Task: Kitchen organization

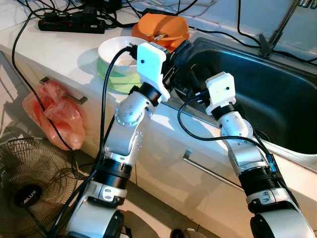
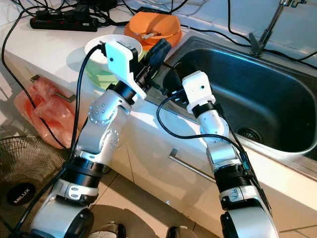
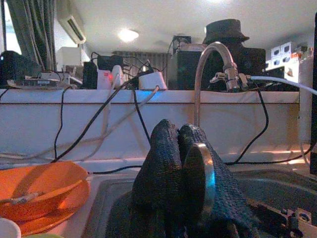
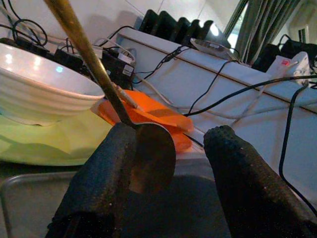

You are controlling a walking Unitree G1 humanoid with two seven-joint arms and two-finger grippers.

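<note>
At the left edge of the steel sink (image 2: 277,106), both grippers meet over the rim. The left gripper (image 3: 181,163) has its two black fingers pressed together on a metal spoon (image 4: 148,153), and the spoon's edge shows between them in the left wrist view. The spoon's long axis is tilted: its bowl is low, between the fingers of the right gripper (image 4: 171,168), and its handle rises up and away toward the white bowl (image 1: 119,52). The right gripper's fingers are spread apart; one finger is beside the spoon bowl, but I cannot tell if it touches. In the head views the spoon is mostly hidden by the dark gripper fingers. The white bowl sits on a green bowl (image 1: 116,79). Behind it, orange dishes (image 1: 166,29) are stacked, with a small utensil inside, too small to identify.
</note>
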